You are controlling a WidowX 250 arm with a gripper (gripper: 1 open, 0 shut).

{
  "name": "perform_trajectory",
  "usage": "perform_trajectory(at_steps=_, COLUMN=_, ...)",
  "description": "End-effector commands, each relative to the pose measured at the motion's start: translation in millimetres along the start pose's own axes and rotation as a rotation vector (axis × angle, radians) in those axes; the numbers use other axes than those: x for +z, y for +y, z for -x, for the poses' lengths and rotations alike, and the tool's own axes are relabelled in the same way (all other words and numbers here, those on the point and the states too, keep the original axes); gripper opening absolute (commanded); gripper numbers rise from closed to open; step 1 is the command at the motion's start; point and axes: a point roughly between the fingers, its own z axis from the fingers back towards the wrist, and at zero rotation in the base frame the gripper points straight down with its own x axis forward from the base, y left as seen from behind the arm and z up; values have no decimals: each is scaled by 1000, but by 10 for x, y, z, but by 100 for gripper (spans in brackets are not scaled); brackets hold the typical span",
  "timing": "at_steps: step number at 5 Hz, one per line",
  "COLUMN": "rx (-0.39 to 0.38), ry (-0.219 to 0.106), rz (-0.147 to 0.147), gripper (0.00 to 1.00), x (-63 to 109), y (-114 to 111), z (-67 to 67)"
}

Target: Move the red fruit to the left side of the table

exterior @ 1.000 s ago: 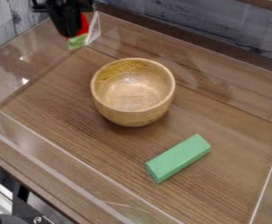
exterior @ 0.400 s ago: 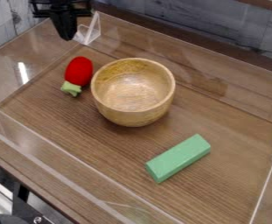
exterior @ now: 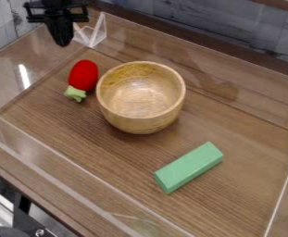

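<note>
Your red fruit (exterior: pixel 81 76), a matte oval with a green leafy end, lies on the wood-grain table (exterior: pixel 232 111), just left of the round wooden bowl (exterior: pixel 141 95). A green rectangular block (exterior: pixel 188 167) sits near right. Your black gripper (exterior: pixel 61 37) hangs far left, jaws closed, holding nothing.

Nothing to read from where I'm sitting, honestly. No labels, brand marks, numbers or signs on the wooden bowl (exterior: pixel 141 95), the green block (exterior: pixel 188 167), the red fruit (exterior: pixel 81 76) or the table (exterior: pixel 72 139). My own gripper (exterior: pixel 59 35) is plain black too, no lettering I can make out.
</note>
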Motion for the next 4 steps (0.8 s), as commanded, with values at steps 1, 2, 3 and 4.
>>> perform_trajectory(at_steps=1, rx=71, ry=-39, rz=-22, gripper=0, x=63, y=19, z=-32)
perform_trajectory(at_steps=2, rx=66, ry=-36, rz=-20, gripper=100, x=222, y=-14, z=-18)
perform_trajectory(at_steps=3, rx=62, ry=-36, rz=-15, gripper=100, x=408, y=0, z=-24)
perform_trajectory(at_steps=4, rx=58, ry=-43, rz=0, gripper=100, x=659, y=-3, z=-26)
